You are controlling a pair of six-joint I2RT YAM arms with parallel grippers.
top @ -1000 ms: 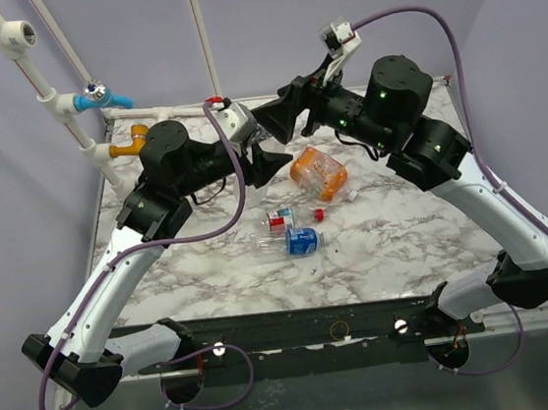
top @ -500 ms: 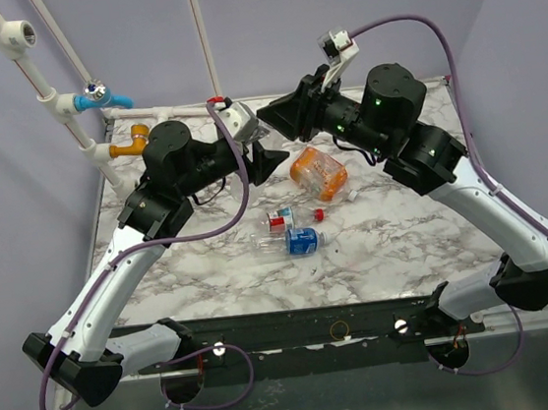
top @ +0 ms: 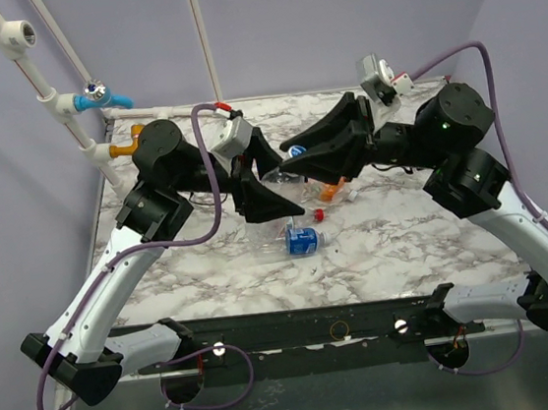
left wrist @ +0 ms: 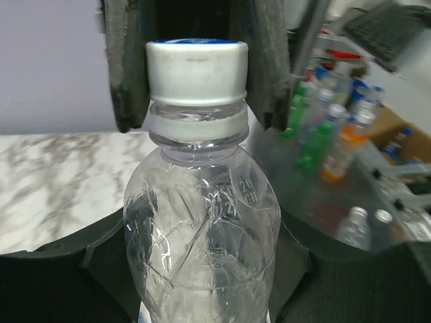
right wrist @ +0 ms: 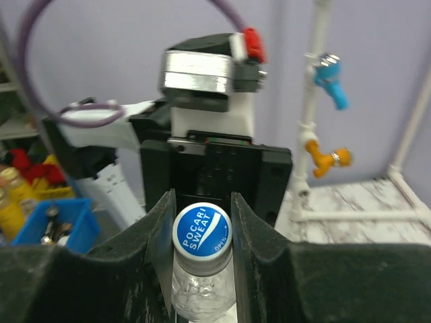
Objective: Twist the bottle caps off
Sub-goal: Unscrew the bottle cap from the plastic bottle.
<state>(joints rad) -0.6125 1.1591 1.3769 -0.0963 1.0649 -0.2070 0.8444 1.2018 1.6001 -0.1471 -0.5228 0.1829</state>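
On the far left, white pipes (top: 65, 110) with a blue valve (top: 93, 97) stand at the table's (top: 408, 249) edge. The left gripper (top: 263, 178) is closed partway around the body of a clear bottle (left wrist: 202, 235), one jaw on each side, and holds it up off the marble. The neck points toward the other arm. On that neck sits the blue-and-white cap (right wrist: 202, 231), its top printed "POCARI SWEAT". The right gripper (top: 299, 163) is clamped on it, with its dark fingers (right wrist: 161, 242) pressed against the cap's sides and almost no gap left between them.

Below the pair, a blue-labelled bottle (top: 296, 242) lies on its side on the table. A small red cap (top: 318, 214) sits on a clear bottle lying just beyond it. Further right, an orange bottle (top: 329, 191) shows only as a sliver under the right gripper.
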